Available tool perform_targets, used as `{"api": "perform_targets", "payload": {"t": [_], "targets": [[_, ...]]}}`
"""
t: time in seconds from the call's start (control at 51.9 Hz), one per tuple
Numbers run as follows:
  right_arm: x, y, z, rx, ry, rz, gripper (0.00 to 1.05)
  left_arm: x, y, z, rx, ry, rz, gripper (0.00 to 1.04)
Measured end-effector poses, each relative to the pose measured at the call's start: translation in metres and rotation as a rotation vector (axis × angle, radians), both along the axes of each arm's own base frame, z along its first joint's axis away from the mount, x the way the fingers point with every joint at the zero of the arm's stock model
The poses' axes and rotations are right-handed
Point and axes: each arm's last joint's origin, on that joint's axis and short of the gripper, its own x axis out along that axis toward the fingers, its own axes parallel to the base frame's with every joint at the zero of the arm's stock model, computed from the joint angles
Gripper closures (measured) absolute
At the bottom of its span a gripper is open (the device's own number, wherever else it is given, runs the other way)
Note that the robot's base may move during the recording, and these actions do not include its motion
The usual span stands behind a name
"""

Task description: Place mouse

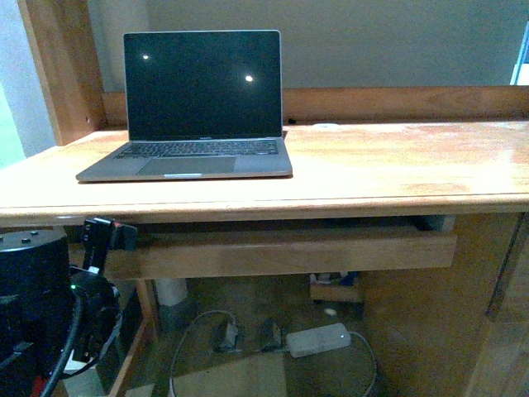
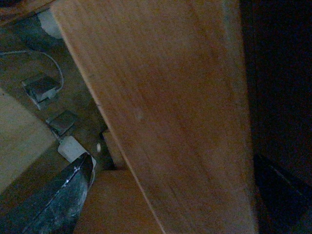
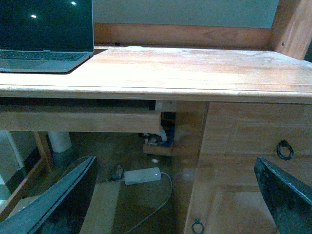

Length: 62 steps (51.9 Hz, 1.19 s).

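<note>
The wooden desk [image 1: 397, 157] looks glossy, the grey laptop [image 1: 186, 165] matt metal.

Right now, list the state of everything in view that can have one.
Laptop: lid open, screen dark.
Keyboard tray: looks pushed in.
Drawer with ring pull: shut.
Left fingers: open, empty.
Right fingers: open, empty.
Mouse: not in view.

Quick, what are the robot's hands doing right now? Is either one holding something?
Left hand: open, holding nothing.
Right hand: open, holding nothing.
</note>
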Motion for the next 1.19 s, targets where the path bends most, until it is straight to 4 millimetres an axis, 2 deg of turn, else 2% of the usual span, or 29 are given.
{"api": "perform_targets", "payload": {"t": [0.251,0.52,0.655,0.867,1.06,1.118,1.195], "targets": [[0.0,0.0,0.0,0.0,0.0,0.0,0.07,0.015,-0.002,-0.005,0.006,0.018,-0.002,0.07],[0.0,0.0,0.0,0.0,0.0,-0.001,0.07,0.016,-0.003,0.002,-0.006,0.002,0.012,0.41],[0.0,0.0,0.0,0.0,0.0,0.0,0.07,0.008,-0.001,0.001,-0.082,0.002,0.021,0.47],[0.0,0.0,0.0,0.0,0.0,0.0,0.07,-0.048,-0.002,0.007,-0.115,0.023,0.006,0.49],[0.0,0.0,0.0,0.0,0.0,0.0,0.07,-0.108,0.001,0.017,-0.112,0.086,-0.015,0.49],[0.0,0.0,0.0,0.0,0.0,0.0,0.07,-0.127,0.003,0.021,-0.01,0.121,-0.061,0.37],[0.0,0.0,0.0,0.0,0.0,0.0,0.07,-0.141,0.006,0.027,0.09,0.143,-0.1,0.25]]}}
